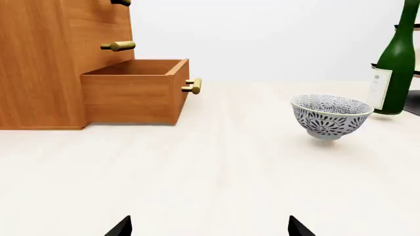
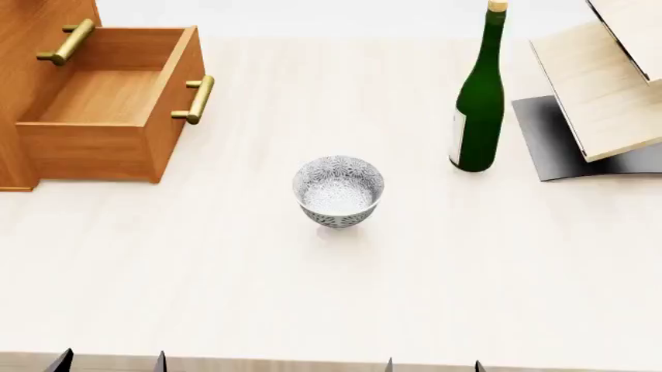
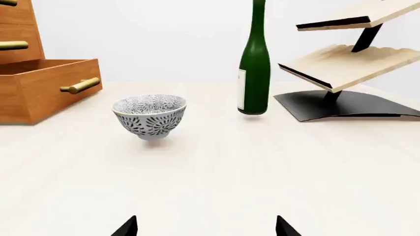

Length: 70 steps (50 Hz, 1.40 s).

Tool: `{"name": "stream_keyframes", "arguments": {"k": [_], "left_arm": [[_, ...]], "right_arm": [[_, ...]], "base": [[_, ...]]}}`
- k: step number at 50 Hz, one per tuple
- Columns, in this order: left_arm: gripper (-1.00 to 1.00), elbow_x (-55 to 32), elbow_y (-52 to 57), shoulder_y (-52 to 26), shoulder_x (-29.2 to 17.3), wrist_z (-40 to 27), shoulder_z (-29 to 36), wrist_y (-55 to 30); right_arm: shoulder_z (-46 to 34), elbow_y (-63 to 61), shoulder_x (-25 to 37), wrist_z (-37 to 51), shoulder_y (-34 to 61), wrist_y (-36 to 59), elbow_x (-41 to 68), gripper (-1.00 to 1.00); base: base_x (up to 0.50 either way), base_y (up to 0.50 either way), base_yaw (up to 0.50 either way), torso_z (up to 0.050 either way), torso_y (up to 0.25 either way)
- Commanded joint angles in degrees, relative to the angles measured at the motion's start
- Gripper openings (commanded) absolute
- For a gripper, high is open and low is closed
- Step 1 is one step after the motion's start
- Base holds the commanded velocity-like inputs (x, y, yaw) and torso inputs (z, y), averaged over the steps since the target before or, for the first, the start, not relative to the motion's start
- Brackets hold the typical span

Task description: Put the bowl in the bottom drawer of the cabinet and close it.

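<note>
Green bottle [image 2: 479,101] stands upright on the pale table [image 2: 310,294] — white label, gold cap. Just beside it, a tiered pale wooden rack [image 2: 605,85] on a dark base [image 2: 543,139].

The blue-grey patterned bowl [image 2: 339,191] stands upright on the pale bench [image 2: 310,294], well apart from the cabinet's [image 2: 31,31] pulled-out, empty bottom drawer [image 2: 104,101].

Table [image 2: 259,294]: bowl [image 2: 337,191], bottle [image 2: 479,101], cabinet [image 2: 42,46], rack [image 2: 605,85].
</note>
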<state>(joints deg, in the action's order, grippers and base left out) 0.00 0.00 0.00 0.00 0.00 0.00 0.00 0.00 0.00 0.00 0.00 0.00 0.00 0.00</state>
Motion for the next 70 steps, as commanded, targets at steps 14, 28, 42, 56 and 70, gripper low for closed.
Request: {"name": "stream_keyframes", "arguments": {"k": [14,28,42,56,70], "left_arm": [[1.0,-4.04,0.68,0.85,-2.58,-3.44,2.99,-0.25],[1.0,-1.37,27.52,15.31,-6.2,-7.36,3.97,-3.4],[1.0,-4.68,28.03,27.28,-7.72,-7.95,3.12,5.24],[1.0,-7.62,19.98,25.28,-7.94,-8.07,2.97,7.83],[1.0,-7.47,19.1,24.91,-8.43,-9.05,3.58,9.49]], "right_arm": [[-1.69,-4.45,3.1,2.82,-0.25,5.61,5.93,1.0],[-2.98,-4.37,4.78,3.49,0.64,5.97,7.21,1.0],[-1.45,-30.91,8.06,7.25,8.26,35.68,11.23,1.0],[-0.39,-47.71,8.26,12.81,20.16,55.24,14.27,1.0],[0.84,-48.01,8.51,13.48,23.89,57.66,15.68,1.0]], "base": [[0.0,0.0,0.0,0.0,0.0],[0.0,0.0,0.0,0.0,0.0],[0.0,0.0,0.0,0.0,0.0],[0.0,0.0,0.0,0.0,0.0],[0.0,0.0,0.0,0.0,0.0]]}}
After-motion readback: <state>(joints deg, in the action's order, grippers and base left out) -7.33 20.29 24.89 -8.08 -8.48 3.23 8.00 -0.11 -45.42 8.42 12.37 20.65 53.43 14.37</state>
